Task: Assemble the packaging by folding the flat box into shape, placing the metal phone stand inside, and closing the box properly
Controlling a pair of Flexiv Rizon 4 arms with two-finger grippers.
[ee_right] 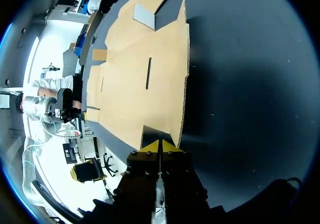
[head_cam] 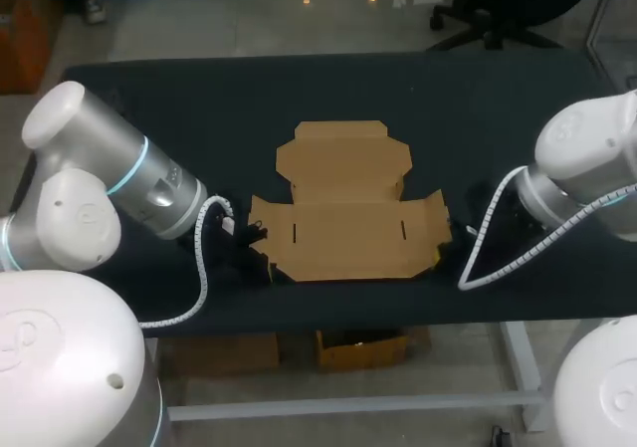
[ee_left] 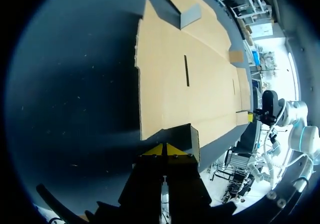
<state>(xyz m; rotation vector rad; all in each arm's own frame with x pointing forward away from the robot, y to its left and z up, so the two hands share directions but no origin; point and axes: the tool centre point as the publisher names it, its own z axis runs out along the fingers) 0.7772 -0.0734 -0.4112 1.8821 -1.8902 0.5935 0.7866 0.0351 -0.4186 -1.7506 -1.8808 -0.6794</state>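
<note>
At the bench's [head_cam: 149, 99] near edge, the left fingers [ee_left: 156, 150] are clenched. Their yellow tips press together at the near left corner of the box [head_cam: 348, 223], just beside a small upright flap [ee_left: 193, 141]. I cannot tell whether card is nipped between the tips. The right fingers [ee_right: 151, 147] are likewise clenched tip to tip at the near right corner, against a second flap [ee_right: 150, 133], again too close to tell. The box lies flat and open mid-bench, closer to the near edge than the far. Its wide main panel carries two short slots [head_cam: 295, 233]. Beyond it the lid panel [head_cam: 341, 163] reaches toward the far edge. A small tab [ee_left: 190, 15] stands up where the two panels join.
</note>
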